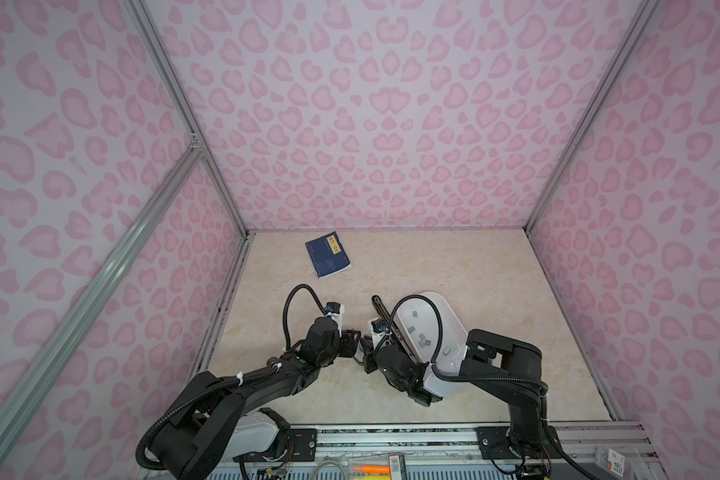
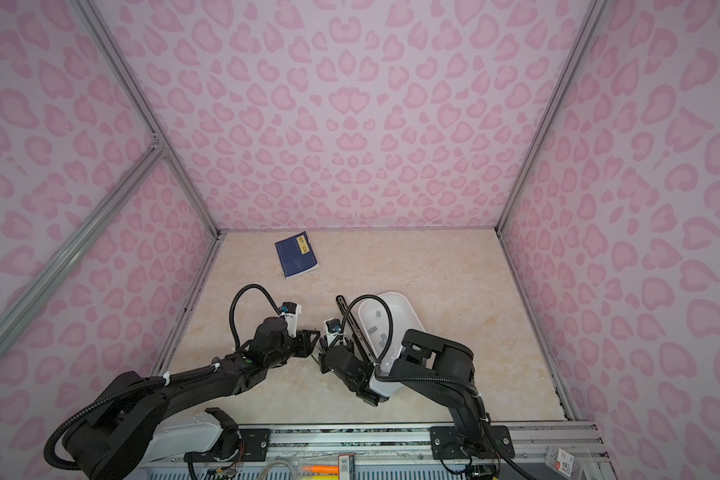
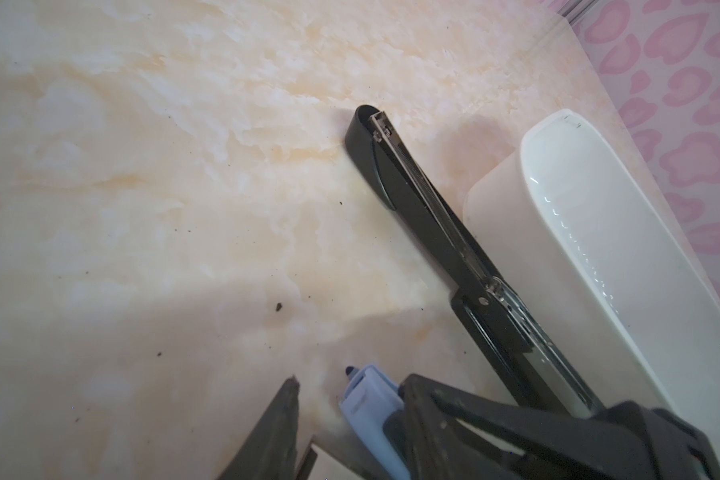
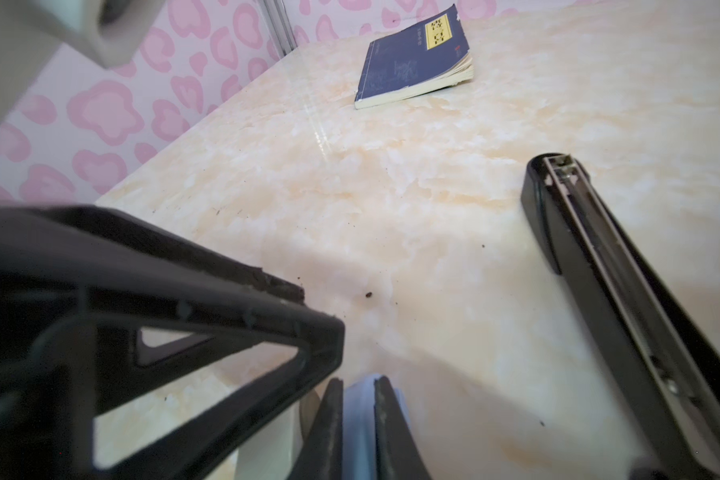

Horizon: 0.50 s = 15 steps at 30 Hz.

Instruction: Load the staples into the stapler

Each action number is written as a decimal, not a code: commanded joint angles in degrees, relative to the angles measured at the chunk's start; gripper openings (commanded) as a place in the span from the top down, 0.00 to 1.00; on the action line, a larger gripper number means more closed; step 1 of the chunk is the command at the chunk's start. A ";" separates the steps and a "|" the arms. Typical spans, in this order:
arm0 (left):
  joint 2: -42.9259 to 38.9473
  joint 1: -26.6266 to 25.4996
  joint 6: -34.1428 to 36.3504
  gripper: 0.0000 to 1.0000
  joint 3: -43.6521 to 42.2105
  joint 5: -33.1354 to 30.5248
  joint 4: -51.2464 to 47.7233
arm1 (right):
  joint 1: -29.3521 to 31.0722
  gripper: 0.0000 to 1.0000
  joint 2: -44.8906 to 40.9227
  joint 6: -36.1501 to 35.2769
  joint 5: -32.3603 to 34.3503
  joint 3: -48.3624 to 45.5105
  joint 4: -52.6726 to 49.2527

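my left gripper (image 1: 354, 340) sits part open, holding a pale blue and white piece (image 3: 364, 399). my right gripper (image 4: 360, 380) is pinched onto that piece. right of them the black stapler (image 3: 400, 195) lies folded open. the staples (image 1: 425, 341) lie in the white tray (image 1: 454, 328). loading hasn't begun, i judge. next i need a free gripper to pinch one strip.
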 commanded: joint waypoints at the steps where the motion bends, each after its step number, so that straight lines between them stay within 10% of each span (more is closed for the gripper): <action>1: 1.75 -0.04 0.29 0.57 0.62 0.22 2.64 | -0.54 0.85 3.90 2.54 -3.02 -2.95 -10.64; 15: 4.81 -0.36 0.20 0.57 2.39 1.72 3.50 | -2.80 0.85 1.26 4.36 -2.49 -4.39 -12.74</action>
